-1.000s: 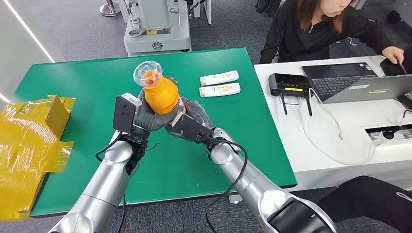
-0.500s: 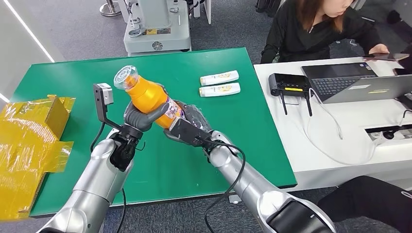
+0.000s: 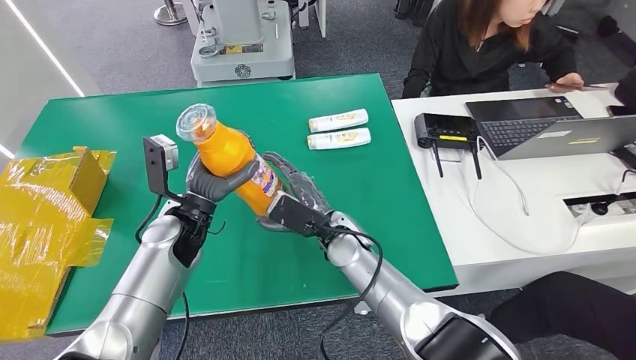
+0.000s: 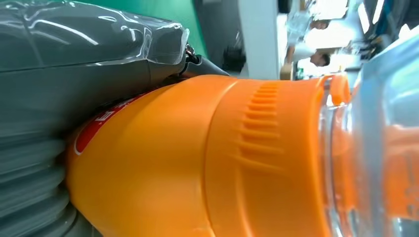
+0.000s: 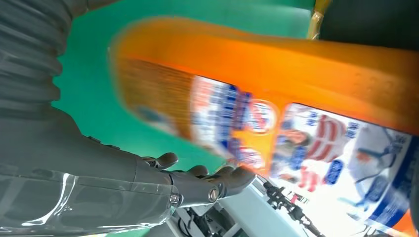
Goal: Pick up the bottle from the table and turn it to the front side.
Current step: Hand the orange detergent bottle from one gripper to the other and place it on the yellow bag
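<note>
One bottle (image 3: 232, 161) is what you have in the air above the green table (image 3: 97, 135), tilted with its clear cap up and to the left. Your left hand (image 3: 214, 182) wraps around its orange body. Your right hand (image 3: 296, 196) sits beside the bottle's lower end, fingers spread and holding nothing. Two tubes (image 3: 339, 129) lie farther back.

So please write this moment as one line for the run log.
bottle: orange, lifted above green table, tilted | left robot hand: grips bottle | right robot hand: open beside bottle's lower end
</note>
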Controlling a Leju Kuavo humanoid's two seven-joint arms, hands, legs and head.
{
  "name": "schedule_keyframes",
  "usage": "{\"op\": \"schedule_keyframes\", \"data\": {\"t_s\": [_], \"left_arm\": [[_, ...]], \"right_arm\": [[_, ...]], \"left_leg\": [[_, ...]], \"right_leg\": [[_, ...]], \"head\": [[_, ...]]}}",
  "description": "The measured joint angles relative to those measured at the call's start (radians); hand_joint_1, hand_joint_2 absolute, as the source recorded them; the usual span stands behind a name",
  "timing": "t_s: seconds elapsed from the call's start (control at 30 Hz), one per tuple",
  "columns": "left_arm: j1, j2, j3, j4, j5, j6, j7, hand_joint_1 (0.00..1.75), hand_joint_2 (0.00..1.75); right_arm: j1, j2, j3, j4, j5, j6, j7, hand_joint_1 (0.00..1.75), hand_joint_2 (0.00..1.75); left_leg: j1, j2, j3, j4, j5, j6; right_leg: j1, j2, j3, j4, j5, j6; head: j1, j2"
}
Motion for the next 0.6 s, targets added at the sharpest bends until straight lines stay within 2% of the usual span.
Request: {"op": "schedule_keyframes", "data": {"t_s": [0.13,0.23,0.33,0.47,0.6], "left_arm": [[0.001,0.035,0.000,-0.028,-0.163,0.103,-0.074,1.75,1.75],[0.008,0.079,0.000,-0.069,-0.265,0.161,-0.103,1.75,1.75],[0.023,0.136,0.000,-0.120,-0.378,0.236,-0.114,1.75,1.75],[0.031,0.219,0.000,-0.177,-0.584,0.397,-0.123,1.75,1.75],[0.027,0.316,0.000,-0.221,-0.665,0.479,-0.134,1.75,1.75]], "right_arm": [[0.075,-0.029,0.000,-0.058,-0.042,0.005,-0.022,0.00,1.75],[0.175,-0.060,-0.007,-0.155,-0.095,0.011,-0.036,0.00,1.75],[0.297,-0.091,-0.016,-0.285,-0.125,-0.005,-0.034,0.00,1.75],[0.432,-0.124,-0.021,-0.444,-0.142,-0.034,-0.024,0.00,1.75],[0.533,-0.152,-0.024,-0.579,-0.160,-0.064,-0.025,0.00,1.75]], "left_leg": [[0.000,0.000,0.000,0.000,0.000,0.000],[0.000,0.000,0.000,0.000,0.000,0.000],[0.000,0.000,0.000,0.000,-0.001,-0.001],[0.001,0.001,-0.001,-0.001,-0.001,-0.001],[0.001,0.001,-0.001,-0.001,-0.001,-0.001]], "right_leg": [[0.000,0.000,0.000,0.000,0.000,0.000],[0.000,0.000,0.000,0.000,0.000,0.000],[0.000,0.000,0.000,0.000,-0.001,-0.001],[0.001,0.001,-0.001,0.000,-0.002,-0.002],[0.001,0.001,-0.001,0.000,-0.002,-0.002]], "head": [[0.000,0.000],[0.000,0.000],[0.000,0.000],[0.000,0.000],[0.000,0.000]]}}
